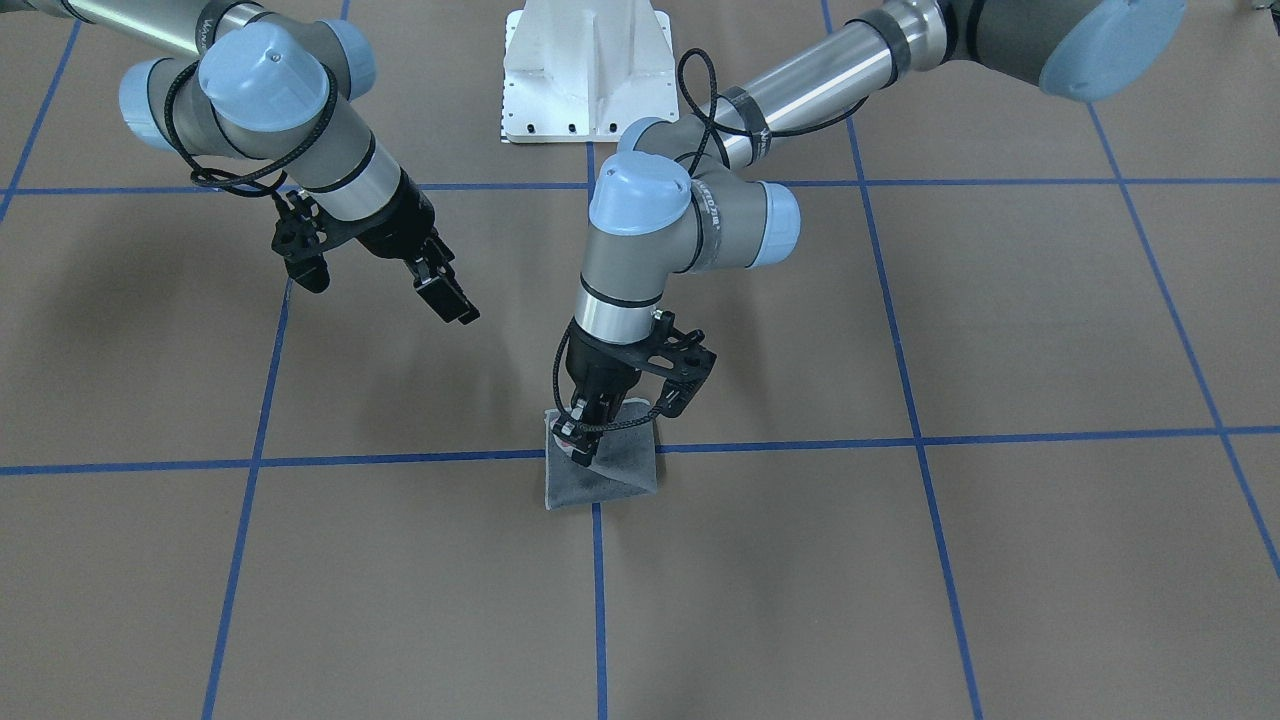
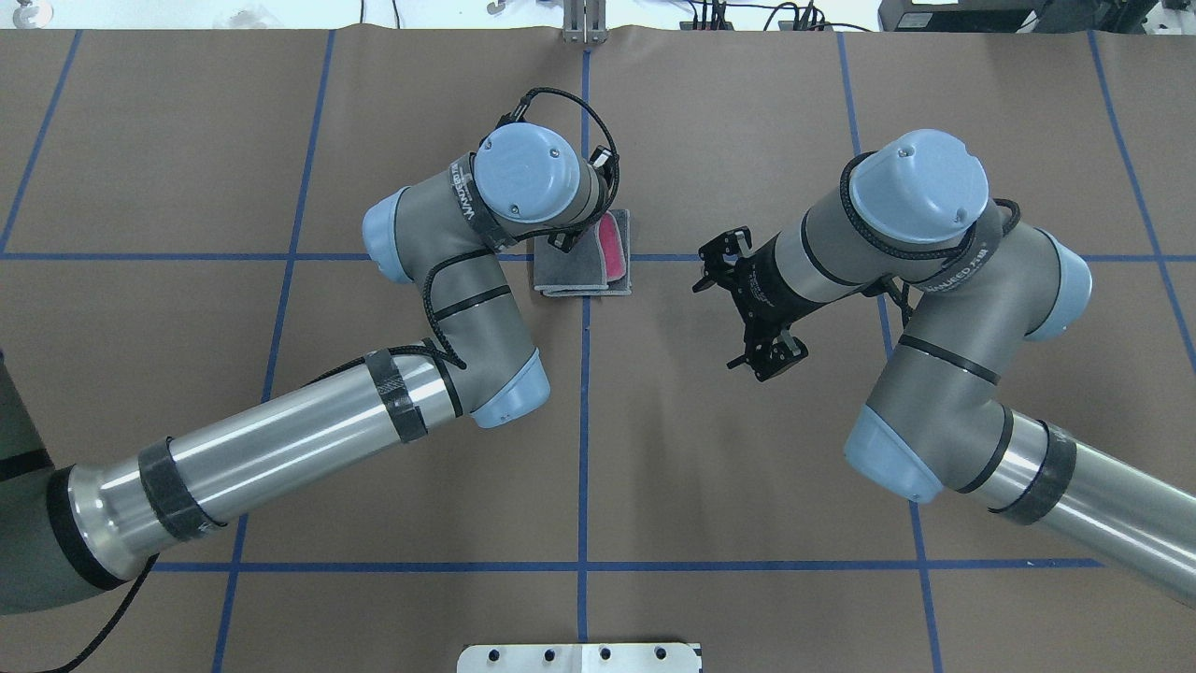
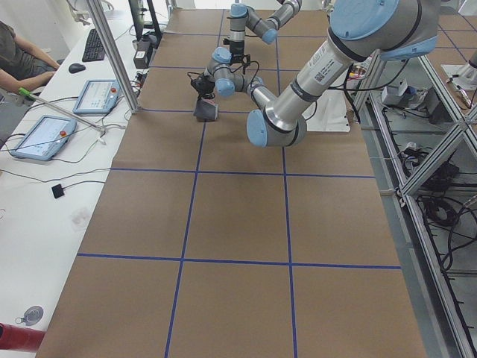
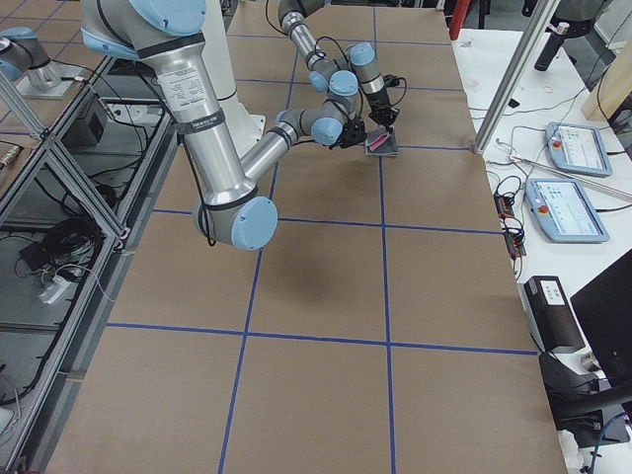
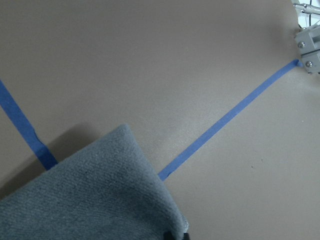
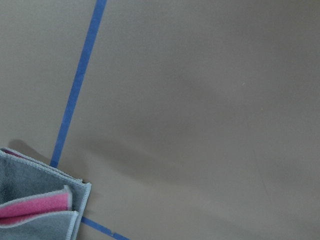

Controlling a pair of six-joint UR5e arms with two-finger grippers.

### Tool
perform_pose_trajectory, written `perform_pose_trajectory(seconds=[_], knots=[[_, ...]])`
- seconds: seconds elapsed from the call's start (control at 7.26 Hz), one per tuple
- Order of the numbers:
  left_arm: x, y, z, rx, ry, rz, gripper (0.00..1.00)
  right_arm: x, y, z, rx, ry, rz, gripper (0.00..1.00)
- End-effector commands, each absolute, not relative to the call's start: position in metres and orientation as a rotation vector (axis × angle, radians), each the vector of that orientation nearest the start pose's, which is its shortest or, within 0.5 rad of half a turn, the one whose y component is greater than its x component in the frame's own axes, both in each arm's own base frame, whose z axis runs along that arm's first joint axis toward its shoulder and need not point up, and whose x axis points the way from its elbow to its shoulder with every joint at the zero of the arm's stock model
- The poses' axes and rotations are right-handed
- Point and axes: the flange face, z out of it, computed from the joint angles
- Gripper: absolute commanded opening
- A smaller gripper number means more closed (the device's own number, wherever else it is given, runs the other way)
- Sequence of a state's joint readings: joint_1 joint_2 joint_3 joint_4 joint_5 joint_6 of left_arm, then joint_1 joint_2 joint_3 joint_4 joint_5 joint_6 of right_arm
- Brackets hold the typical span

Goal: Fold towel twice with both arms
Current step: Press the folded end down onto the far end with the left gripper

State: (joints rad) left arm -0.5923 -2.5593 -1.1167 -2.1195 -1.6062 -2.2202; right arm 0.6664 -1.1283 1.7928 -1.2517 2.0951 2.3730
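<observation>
The towel [image 1: 610, 482] lies folded small on the brown table at a crossing of blue tape lines, dark grey face out. A pink strip shows along its edge in the overhead view [image 2: 612, 245] and in the right wrist view [image 6: 35, 210]. My left gripper [image 1: 580, 445] points down on the towel's corner and is shut on a grey layer, which looks slightly lifted. The left wrist view shows that grey cloth [image 5: 100, 195] close up. The left wrist hides the gripper from overhead. My right gripper [image 1: 450, 298] hangs open and empty above the table, apart from the towel; it also shows in the overhead view [image 2: 771, 360].
The white pedestal base [image 1: 585, 70] stands at the robot's side of the table. Blue tape lines [image 1: 900, 440] grid the brown paper cover. Tablets [image 3: 97, 95] and a seated person [image 3: 19, 52] are on the operators' side, beyond the table's edge.
</observation>
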Motion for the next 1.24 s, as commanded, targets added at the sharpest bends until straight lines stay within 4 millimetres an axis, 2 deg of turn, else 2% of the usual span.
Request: perform_pose_trajectory(seconds=[0.0,0.28,0.41,0.55,0.69,0.83,1.1], knots=[[0.627,-0.577,0.152,-0.07,1.156,-1.098,0.0,-0.429,-0.45,0.278,-0.566,-0.964,1.07,1.0],[0.638,-0.583,0.152,-0.066,1.17,-1.094,0.15,-0.427,-0.45,0.283,-0.565,-0.959,1.075,1.0],[0.646,-0.589,0.145,-0.067,1.179,-1.094,0.33,-0.425,-0.449,0.287,-0.564,-0.954,1.079,1.0],[0.654,-0.591,0.141,-0.067,1.175,-1.089,0.99,-0.424,-0.448,0.29,-0.564,-0.951,1.081,1.0],[0.656,-0.592,0.13,-0.067,1.192,-1.087,1.0,-0.419,-0.444,0.292,-0.563,-0.952,1.081,1.0],[0.654,-0.594,0.131,-0.065,1.194,-1.086,1.0,-0.417,-0.442,0.293,-0.564,-0.952,1.08,1.0],[0.64,-0.599,0.117,-0.059,1.223,-1.076,1.0,-0.42,-0.442,0.294,-0.556,-0.95,1.083,1.0]])
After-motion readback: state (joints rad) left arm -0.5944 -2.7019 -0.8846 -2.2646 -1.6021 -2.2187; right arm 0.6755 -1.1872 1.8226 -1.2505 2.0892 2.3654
